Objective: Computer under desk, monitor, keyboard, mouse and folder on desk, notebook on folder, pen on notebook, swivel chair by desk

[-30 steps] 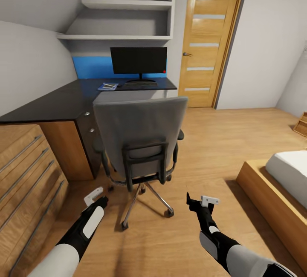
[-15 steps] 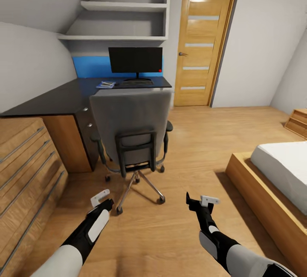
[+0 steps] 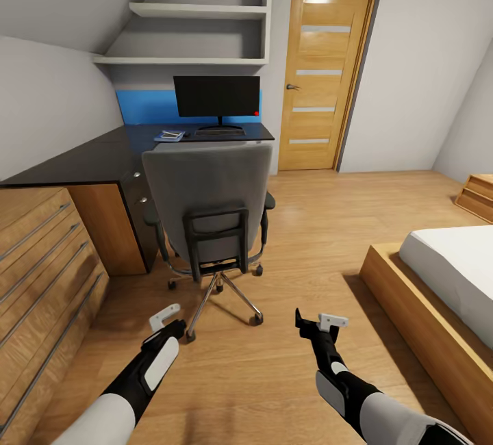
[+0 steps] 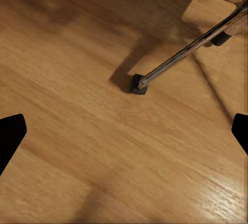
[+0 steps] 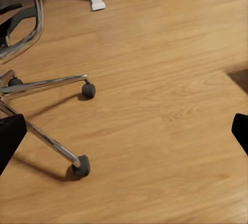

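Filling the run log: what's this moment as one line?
chair facing desk | monitor on desk | left tool open, empty | right tool open, empty

We see a grey swivel chair (image 3: 205,192) with a black back frame, chrome legs and black casters on a warm honey-brown plank floor (image 3: 329,226). The desk (image 3: 103,161) is glossy black with orange-brown wood sides. The monitor (image 3: 216,96) is black with a red dot at its lower corner, set against a bright blue wall panel (image 3: 147,107). The door (image 3: 324,68) is golden wood with pale frosted strips. The dresser (image 3: 38,274) is light wood with grey bar handles. The shelves (image 3: 198,10) are pale grey-white. The bed (image 3: 452,267) is white on a wood frame.
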### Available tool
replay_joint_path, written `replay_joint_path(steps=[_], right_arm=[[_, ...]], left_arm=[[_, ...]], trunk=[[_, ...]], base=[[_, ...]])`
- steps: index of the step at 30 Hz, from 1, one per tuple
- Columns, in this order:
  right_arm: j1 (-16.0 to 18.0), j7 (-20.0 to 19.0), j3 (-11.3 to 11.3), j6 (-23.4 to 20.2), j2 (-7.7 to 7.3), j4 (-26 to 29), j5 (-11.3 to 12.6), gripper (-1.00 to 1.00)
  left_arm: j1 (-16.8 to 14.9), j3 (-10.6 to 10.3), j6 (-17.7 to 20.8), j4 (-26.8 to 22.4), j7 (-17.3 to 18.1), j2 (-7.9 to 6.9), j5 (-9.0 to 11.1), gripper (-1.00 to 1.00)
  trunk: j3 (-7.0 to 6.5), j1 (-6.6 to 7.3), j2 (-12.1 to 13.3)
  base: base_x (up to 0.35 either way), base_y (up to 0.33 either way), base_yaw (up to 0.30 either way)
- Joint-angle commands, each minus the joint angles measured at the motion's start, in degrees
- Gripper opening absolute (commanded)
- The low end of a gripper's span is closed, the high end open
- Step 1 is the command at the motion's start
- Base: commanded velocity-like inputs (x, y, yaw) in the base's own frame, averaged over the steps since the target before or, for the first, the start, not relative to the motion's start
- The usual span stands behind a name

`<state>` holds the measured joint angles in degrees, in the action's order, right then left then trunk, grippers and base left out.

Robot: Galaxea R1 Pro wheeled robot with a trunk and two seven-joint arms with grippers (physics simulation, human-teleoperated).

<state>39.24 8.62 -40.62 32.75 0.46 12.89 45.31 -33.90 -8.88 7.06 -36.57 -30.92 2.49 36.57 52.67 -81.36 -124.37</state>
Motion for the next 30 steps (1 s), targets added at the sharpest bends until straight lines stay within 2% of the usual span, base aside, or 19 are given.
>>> replay_joint_path(steps=[1,18,20,22,24,28,30], right_arm=[[0.0,0.5,-0.5,0.1,0.08,0.0,0.1,1.00],[0.0,0.5,-0.4,0.3,0.28,0.1,0.1,1.00],[0.0,0.4,-0.4,0.3,0.29,0.0,0.0,1.00],[0.0,0.4,-0.5,0.2,0.43,0.1,-0.1,1.00],[0.1,0.5,-0.5,-0.1,0.73,0.3,-0.2,1.00],[0.2,0.5,-0.4,-1.5,1.55,1.9,-0.3,1.00],[0.5,0.6,-0.4,-6.2,1.85,3.5,-0.4,1.00]], left_arm=[[0.0,-0.2,0.2,-0.1,-0.4,0.11,0.2,1.00],[0.0,-0.3,0.1,-0.3,-0.4,0.66,0.2,1.00],[0.0,-0.5,0.2,-2.0,-0.1,0.79,0.1,1.00],[0.0,-1.4,0.2,-2.5,-0.1,0.95,0.1,1.00],[0.0,-3.8,0.3,-2.7,-0.5,0.99,0.1,1.00],[0.0,-6.1,0.3,-2.8,-0.8,1.04,0.1,1.00],[0.0,-6.8,0.4,-3.3,-0.8,1.10,0.1,1.00]], trunk=[[0.05,0.01,0.0],[3.10,-3.72,-6.8],[3.46,-4.16,-7.6],[3.82,-4.60,-8.4],[4.18,-5.04,-9.2],[4.90,-5.92,-10.9],[5.26,-6.36,-11.7]], base=[[0.000,0.000,0.000],[0.000,0.000,0.000],[0.000,0.000,0.000],[0.000,0.000,0.000],[0.000,0.000,0.000],[0.000,0.000,0.000],[0.000,0.000,0.000]])
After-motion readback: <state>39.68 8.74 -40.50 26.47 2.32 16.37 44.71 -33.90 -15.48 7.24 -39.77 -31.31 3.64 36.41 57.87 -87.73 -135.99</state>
